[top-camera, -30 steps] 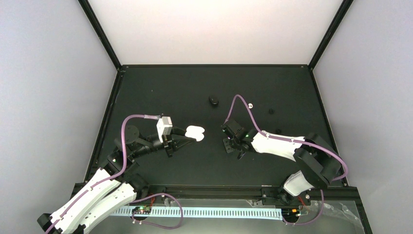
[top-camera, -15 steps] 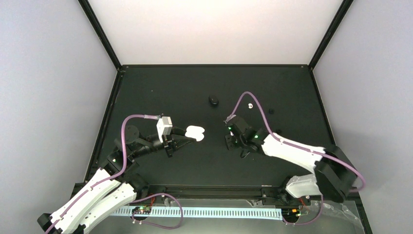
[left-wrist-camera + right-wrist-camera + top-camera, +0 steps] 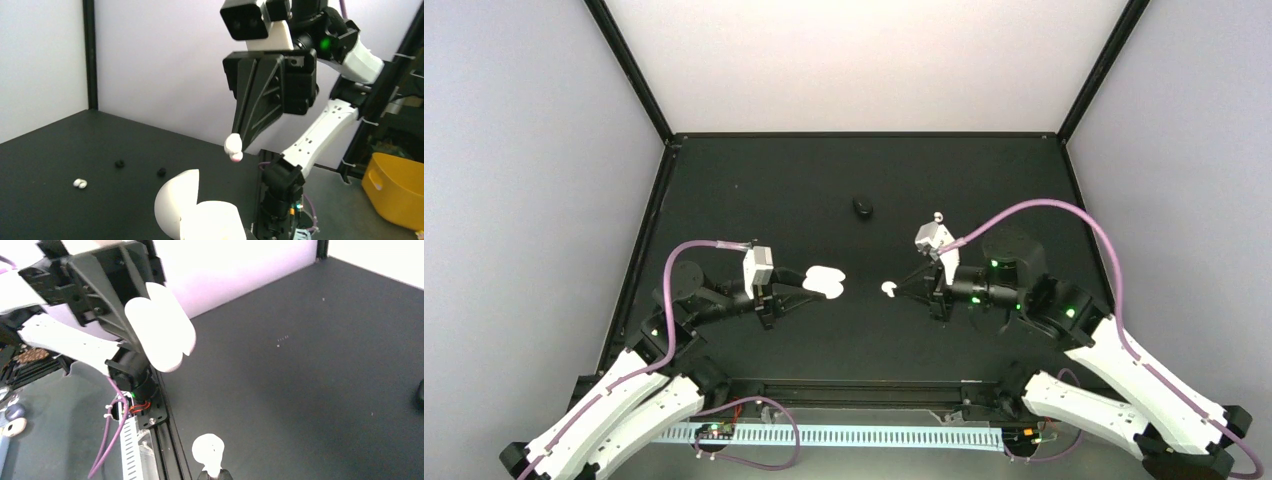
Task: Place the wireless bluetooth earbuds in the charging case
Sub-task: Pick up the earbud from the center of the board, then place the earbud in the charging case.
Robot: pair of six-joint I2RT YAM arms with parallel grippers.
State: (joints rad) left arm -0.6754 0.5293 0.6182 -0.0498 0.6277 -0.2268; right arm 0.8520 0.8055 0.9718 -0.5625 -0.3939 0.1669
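Earbud: tiny, glossy, white, rounded.

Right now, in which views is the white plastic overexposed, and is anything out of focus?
Top external: the charging case and earbud are white blobs without detail. Left wrist: the case's near half is blown out and soft; the earbud looks sharp. Right wrist: the case is featureless white; the earbud at the bottom edge is soft.
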